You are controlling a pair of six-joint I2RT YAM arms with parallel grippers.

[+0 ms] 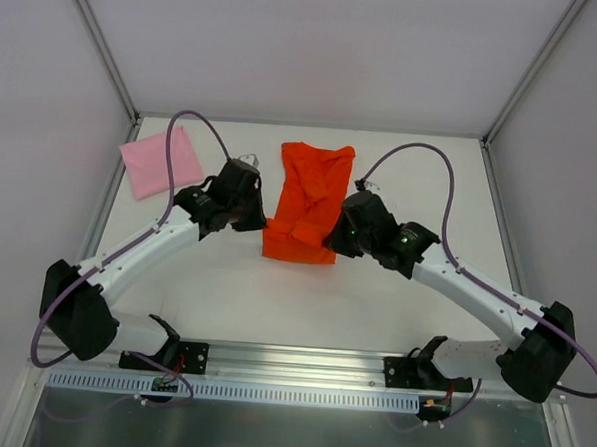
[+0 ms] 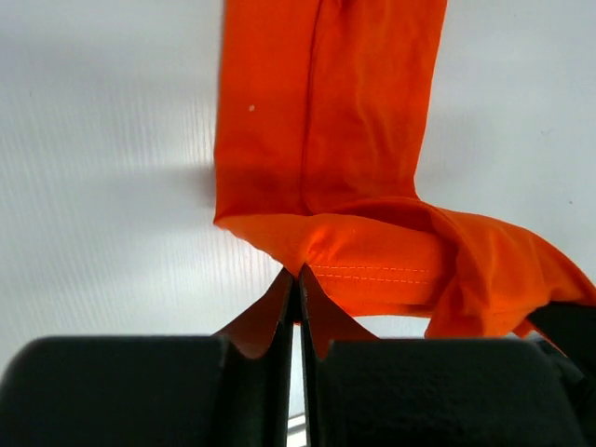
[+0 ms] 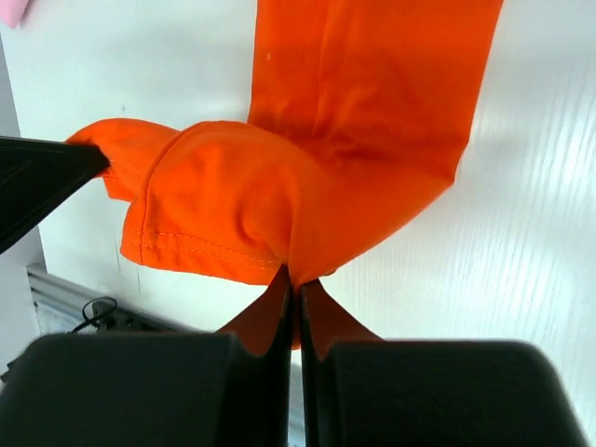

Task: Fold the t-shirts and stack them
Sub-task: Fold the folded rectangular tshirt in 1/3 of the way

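Observation:
The orange-red t-shirt (image 1: pixel 308 199) lies as a long narrow strip in the middle of the table, its near hem lifted. My left gripper (image 1: pixel 261 225) is shut on the hem's left corner (image 2: pixel 296 261). My right gripper (image 1: pixel 329 243) is shut on the hem's right corner (image 3: pixel 296 270). The near end of the shirt hangs between the two grippers above the table, and the far part (image 2: pixel 326 102) rests flat. The light pink t-shirt (image 1: pixel 161 161) lies folded as a small square at the far left, partly crossed by the left arm's cable.
The white table (image 1: pixel 424 320) has raised edges left and right and a metal rail (image 1: pixel 301 369) along the near edge. White walls enclose the back and sides. Purple cables (image 1: pixel 422 155) arc above both arms.

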